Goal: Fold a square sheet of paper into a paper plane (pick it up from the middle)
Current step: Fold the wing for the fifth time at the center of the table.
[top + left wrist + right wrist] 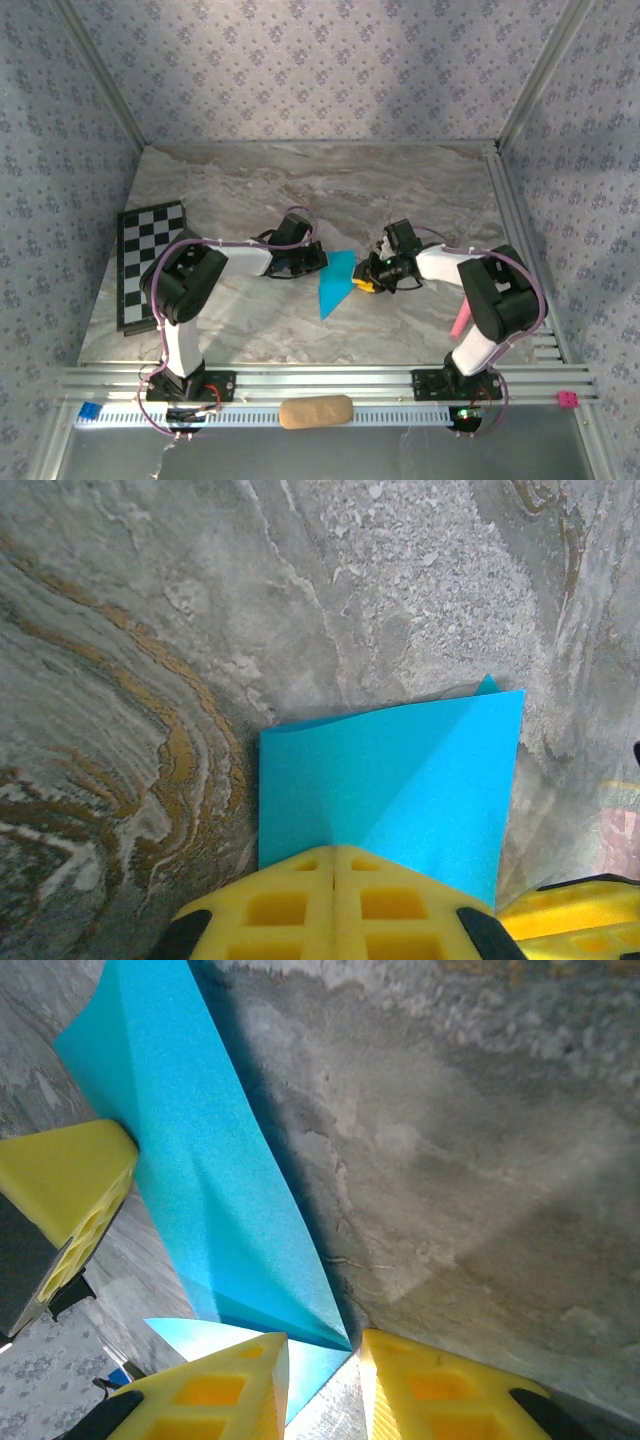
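Observation:
The square sheet of paper [335,285] is turquoise and creased into a pointed shape, lying mid-table between both arms. My left gripper [316,260] is at its upper left. In the left wrist view the paper [400,780] spreads out from my left gripper [335,848], whose yellow fingers are pressed together on its near edge, at the start of a diagonal crease. In the right wrist view a raised flap of the paper [200,1160] casts a shadow on the table. My right gripper [322,1355] stands slightly open, with the paper's corner in the gap. The left gripper's finger [70,1190] touches the flap's far edge.
A black-and-white checkered board [150,262] lies at the table's left. A tan oblong block [315,411] rests on the front rail between the arm bases. A pink stick [461,322] is beside the right arm. Patterned walls and metal posts enclose the table.

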